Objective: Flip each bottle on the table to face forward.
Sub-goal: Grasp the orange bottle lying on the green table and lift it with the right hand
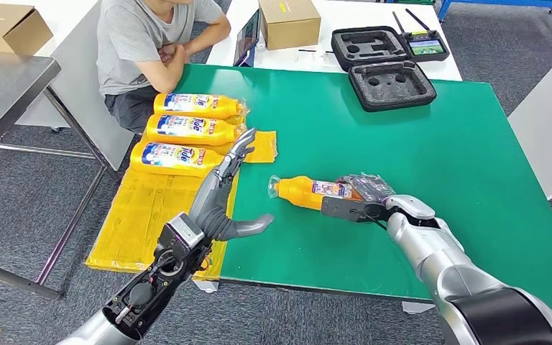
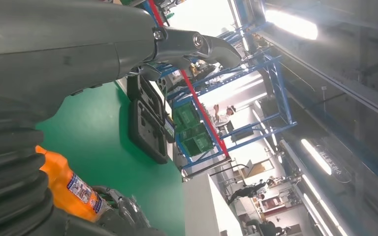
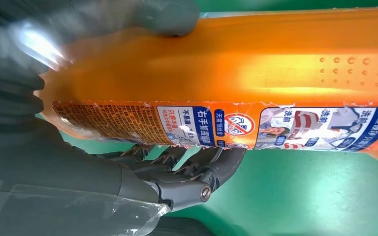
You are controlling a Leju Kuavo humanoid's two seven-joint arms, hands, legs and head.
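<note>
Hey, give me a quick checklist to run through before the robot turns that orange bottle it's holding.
1. Right hand grips the orange bottle: ok.
2. Left hand holds nothing, fingers apart: ok.
3. Bare green table around the bottle: ok.
4. Three yellow bottles lie side by side on the yellow sheet: ok.
5. Seated person away from the held bottle: ok.
6. Front label side: cannot tell.

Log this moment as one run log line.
right hand: grips orange bottle lying on green table | left hand: open, holds nothing | three bottles: on yellow sheet
</note>
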